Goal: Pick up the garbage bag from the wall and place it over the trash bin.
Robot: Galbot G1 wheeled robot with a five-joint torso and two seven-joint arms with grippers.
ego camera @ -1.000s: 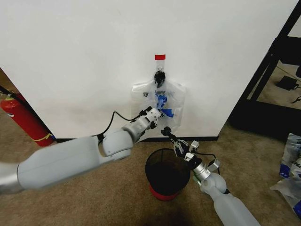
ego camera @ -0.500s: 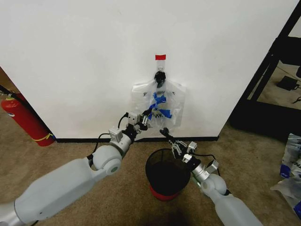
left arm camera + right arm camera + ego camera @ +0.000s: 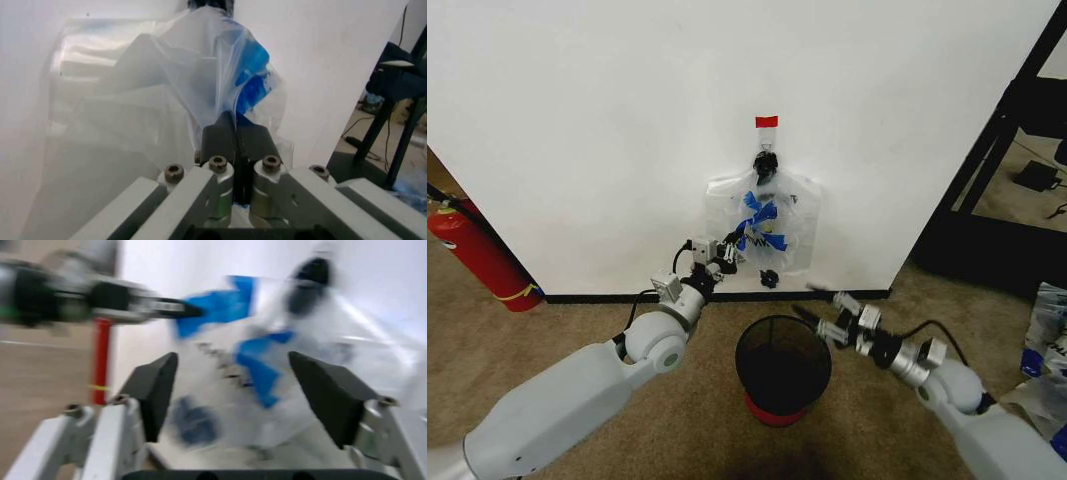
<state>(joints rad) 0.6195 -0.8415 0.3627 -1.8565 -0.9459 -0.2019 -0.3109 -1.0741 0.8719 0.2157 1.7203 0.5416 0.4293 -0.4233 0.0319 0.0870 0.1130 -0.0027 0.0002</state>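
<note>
At the wall [image 3: 577,120], left gripper [image 3: 732,245] pinches garbage bag [image 3: 792,215] edge.

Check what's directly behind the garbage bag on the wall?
The garbage bag hangs flat against the white wall from a black hook below a red tape strip. The left pincer pinches its edge. The wall patch behind its crumpled folds is covered.

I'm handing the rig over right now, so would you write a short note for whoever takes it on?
Left gripper: shut on the garbage bag, pinching a fold at its lower left.
Right gripper: open, empty, beside the trash bin, facing the bag.
The bag hangs from the black hook on the wall; the bin stands on the floor below.
Done: bag gripped.
Left: unhook it and fit it over the bin.
</note>
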